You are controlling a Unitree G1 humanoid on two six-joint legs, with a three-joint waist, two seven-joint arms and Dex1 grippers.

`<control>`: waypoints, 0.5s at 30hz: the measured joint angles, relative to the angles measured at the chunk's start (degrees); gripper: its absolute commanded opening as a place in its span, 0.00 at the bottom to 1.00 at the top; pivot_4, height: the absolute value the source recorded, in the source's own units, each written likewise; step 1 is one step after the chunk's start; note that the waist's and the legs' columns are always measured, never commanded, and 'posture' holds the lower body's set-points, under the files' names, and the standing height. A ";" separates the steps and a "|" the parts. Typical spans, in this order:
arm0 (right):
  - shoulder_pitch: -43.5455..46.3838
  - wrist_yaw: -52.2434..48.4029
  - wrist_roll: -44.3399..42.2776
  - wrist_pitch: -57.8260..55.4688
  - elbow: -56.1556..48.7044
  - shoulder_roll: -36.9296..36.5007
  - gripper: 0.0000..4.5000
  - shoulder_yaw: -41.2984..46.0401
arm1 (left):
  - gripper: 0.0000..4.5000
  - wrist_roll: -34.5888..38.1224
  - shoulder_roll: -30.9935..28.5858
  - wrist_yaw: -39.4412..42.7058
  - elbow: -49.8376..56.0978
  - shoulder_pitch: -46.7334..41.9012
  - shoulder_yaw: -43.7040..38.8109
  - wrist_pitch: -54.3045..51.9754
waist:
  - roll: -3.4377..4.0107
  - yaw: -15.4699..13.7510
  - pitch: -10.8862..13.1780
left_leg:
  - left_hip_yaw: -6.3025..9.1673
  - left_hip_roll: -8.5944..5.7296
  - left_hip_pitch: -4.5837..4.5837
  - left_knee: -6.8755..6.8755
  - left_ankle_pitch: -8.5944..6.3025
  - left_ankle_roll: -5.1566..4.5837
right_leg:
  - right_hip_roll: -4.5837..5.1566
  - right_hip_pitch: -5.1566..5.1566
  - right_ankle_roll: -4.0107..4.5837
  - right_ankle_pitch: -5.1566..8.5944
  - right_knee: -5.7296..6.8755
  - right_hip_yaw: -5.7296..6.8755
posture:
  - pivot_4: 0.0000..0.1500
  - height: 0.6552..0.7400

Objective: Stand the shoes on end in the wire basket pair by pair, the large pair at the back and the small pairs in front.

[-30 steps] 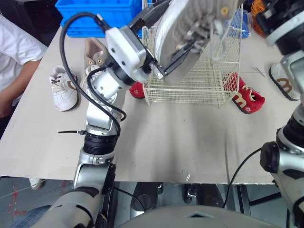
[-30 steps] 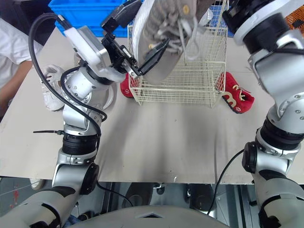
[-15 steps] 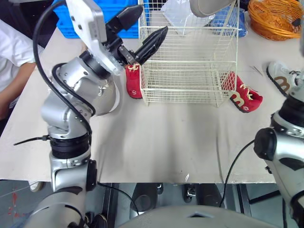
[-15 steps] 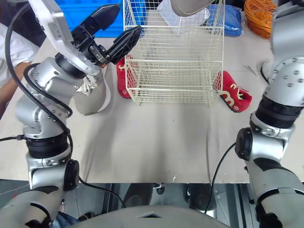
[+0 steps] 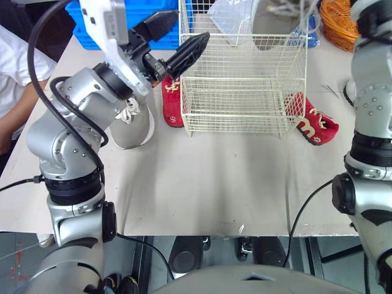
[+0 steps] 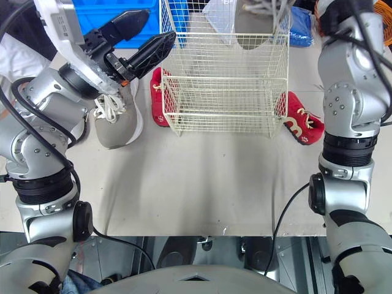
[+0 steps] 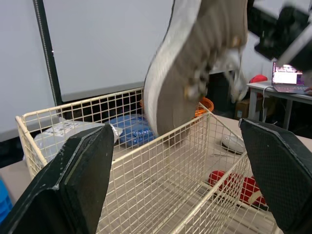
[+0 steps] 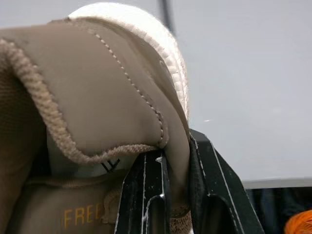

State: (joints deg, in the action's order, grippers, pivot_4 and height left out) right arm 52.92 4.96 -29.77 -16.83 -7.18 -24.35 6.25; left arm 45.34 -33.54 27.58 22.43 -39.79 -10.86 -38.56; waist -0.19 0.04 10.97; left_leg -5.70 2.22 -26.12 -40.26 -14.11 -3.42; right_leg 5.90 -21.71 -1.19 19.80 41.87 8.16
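A large beige shoe point(image 5: 274, 26) hangs toe-down over the back of the wire basket point(image 5: 245, 92). My right gripper point(image 8: 175, 156) is shut on its heel collar. In the left wrist view the shoe point(image 7: 195, 63) has its toe about level with the basket's far rim point(image 7: 122, 146). My left gripper point(image 5: 192, 24) is open and holds nothing, just left of the basket's top corner. The other large beige shoe point(image 5: 131, 119) lies on the table left of the basket. One small red shoe point(image 5: 171, 104) leans at the basket's left side, another point(image 5: 315, 125) lies at its right.
A blue crate point(image 5: 122, 18) stands behind my left arm, and an orange basket point(image 5: 337, 18) sits at the back right. A blue bag point(image 5: 311, 27) and clear plastic point(image 5: 229, 18) lie behind the wire basket. A person point(image 5: 15, 79) sits at the table's left edge.
My left gripper has let go of the large shoe and drawn back left of the basket. The right gripper kept the shoe, lifted it, then brought it down over the basket's back.
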 measured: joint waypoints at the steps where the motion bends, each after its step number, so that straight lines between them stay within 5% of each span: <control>1: -0.44 -0.45 1.00 -0.69 -0.36 -0.04 0.00 -0.50 | 0.98 0.15 -0.01 0.42 0.07 0.01 0.00 0.03 | 0.00 -0.02 0.00 | 0.00 0.00 0.00 0.00 0.00 0.00 | 0.00 0.00 0.00 0.00 0.00 0.00 | 1.00 0.36; 15: -5.84 -2.03 9.28 -14.62 -1.92 1.10 0.00 -1.42 | 0.98 1.45 -2.12 7.13 1.00 2.15 -0.38 0.76 | -0.03 -0.88 -0.02 | 0.02 -0.01 0.01 -0.01 0.00 0.01 | 0.00 0.03 0.00 0.00 -0.02 0.03 | 1.00 0.36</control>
State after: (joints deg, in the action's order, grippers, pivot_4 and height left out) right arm 47.08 2.92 -20.48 -31.44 -9.10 -23.26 4.83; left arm 46.79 -35.66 34.71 23.43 -37.64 -11.24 -37.80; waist -0.22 -0.84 10.96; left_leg -5.69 2.21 -26.11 -40.27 -14.10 -3.41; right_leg 5.90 -21.68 -1.19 19.80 41.85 8.18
